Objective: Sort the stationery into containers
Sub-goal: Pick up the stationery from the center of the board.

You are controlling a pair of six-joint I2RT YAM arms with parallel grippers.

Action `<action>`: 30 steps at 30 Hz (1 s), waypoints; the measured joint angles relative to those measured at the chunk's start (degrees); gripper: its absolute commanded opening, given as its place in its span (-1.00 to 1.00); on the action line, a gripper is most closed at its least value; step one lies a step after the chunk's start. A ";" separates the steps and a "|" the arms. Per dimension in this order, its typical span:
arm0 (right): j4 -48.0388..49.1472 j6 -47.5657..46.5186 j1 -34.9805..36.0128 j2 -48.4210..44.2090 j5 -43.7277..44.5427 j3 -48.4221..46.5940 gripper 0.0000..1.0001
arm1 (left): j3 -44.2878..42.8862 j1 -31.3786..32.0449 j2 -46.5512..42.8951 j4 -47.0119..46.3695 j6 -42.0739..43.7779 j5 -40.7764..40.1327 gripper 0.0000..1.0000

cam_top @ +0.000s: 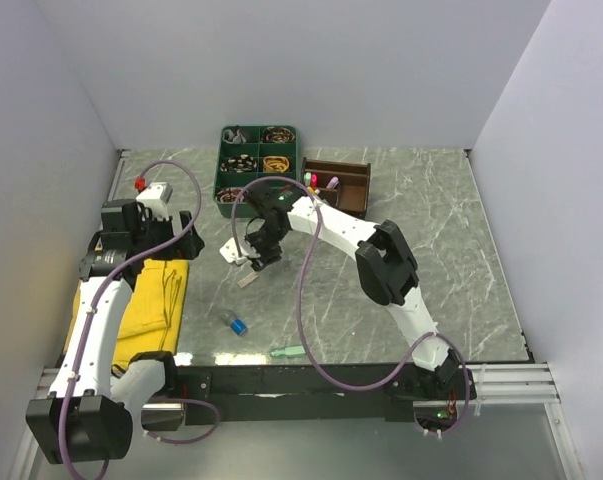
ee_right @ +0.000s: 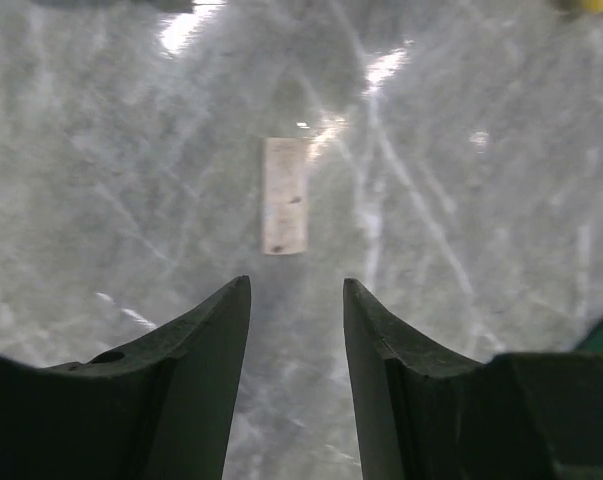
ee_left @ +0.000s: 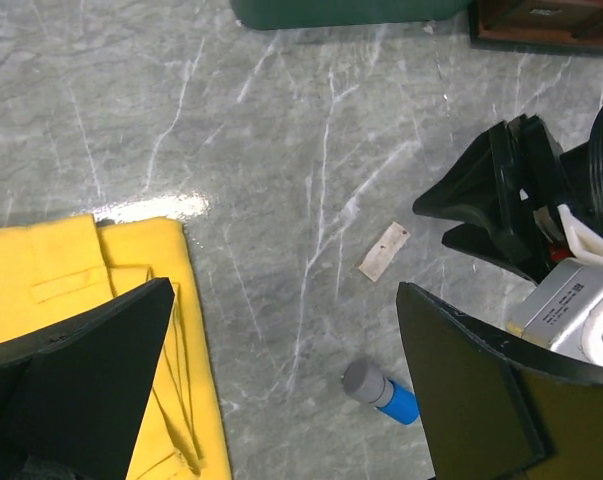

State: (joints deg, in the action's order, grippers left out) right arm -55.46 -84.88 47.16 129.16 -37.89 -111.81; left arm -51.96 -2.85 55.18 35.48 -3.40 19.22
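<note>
A small beige strip (ee_right: 284, 195) lies flat on the marble just ahead of my right gripper (ee_right: 296, 285), which is open with nothing between its fingers. From above, that gripper (cam_top: 264, 258) hovers just behind the strip (cam_top: 246, 281). A blue cap with a grey end (ee_left: 381, 390) lies on the table under my open, empty left gripper (ee_left: 281, 300), near its right finger (ee_left: 481, 380). The cap (cam_top: 238, 325) and a mint eraser (cam_top: 288, 351) sit near the front edge. The brown wooden organiser (cam_top: 353, 188) stands at the back and holds a few pens (cam_top: 321, 183). My left gripper (cam_top: 186, 240) is at the left.
A green compartment tray (cam_top: 258, 160) with small coiled items stands left of the organiser. A yellow cloth (cam_top: 146, 300) lies at the left under my left arm, its edge (ee_left: 181, 330) under the left finger. A white camera with a red part (cam_top: 153, 192) sits on my left wrist.
</note>
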 measured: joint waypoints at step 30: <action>-3.63 2.71 2.91 9.88 7.15 -9.70 -0.03 | -0.94 -2.64 3.93 -0.98 -5.70 4.24 0.99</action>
State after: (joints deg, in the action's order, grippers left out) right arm -59.09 -82.17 50.06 139.04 -30.74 -121.51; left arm -52.90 -5.50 59.11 34.50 -9.10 23.46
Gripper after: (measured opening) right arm 0.490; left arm 0.995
